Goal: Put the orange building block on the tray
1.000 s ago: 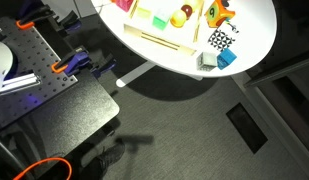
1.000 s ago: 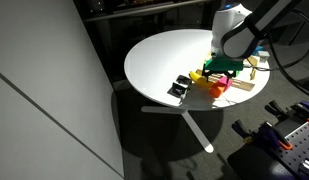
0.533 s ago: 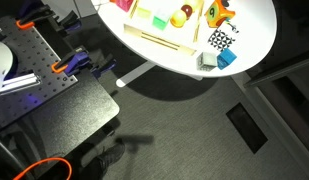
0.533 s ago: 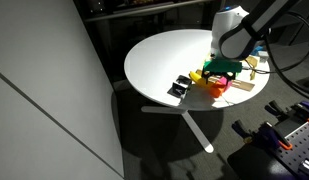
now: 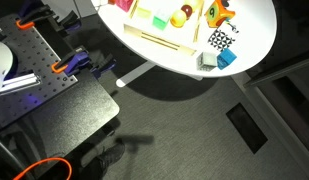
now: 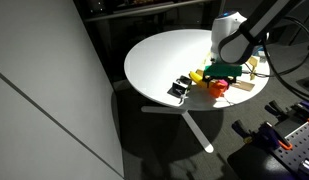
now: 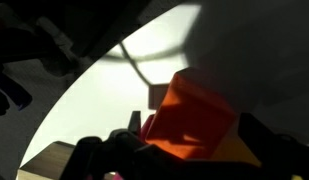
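Note:
The orange building block [image 7: 194, 120] fills the wrist view, tilted, with my gripper's [image 7: 194, 140] dark fingers open around it. In an exterior view it shows as an orange piece [image 5: 223, 13] beside a pink one at the table's near edge. The cream-wood tray [image 5: 164, 42] lies on the round white table and holds a yellow-green and a red-and-yellow piece. In the same exterior view my gripper [image 6: 225, 66] hangs low over the cluster of blocks next to the tray [image 6: 244, 86]; the orange block is visible beneath it.
A black-and-white checkered block [image 5: 221, 40], a blue cube [image 5: 228, 58] and a grey block [image 5: 207, 62] lie near the table edge [image 5: 249, 60]. A green piece [image 6: 222, 70], red piece [image 6: 219, 88] and yellow piece [image 6: 197, 75] crowd under the arm.
In an exterior view the arm's wrist has sunk slightly toward the blocks. The blocks and tray have not visibly moved.

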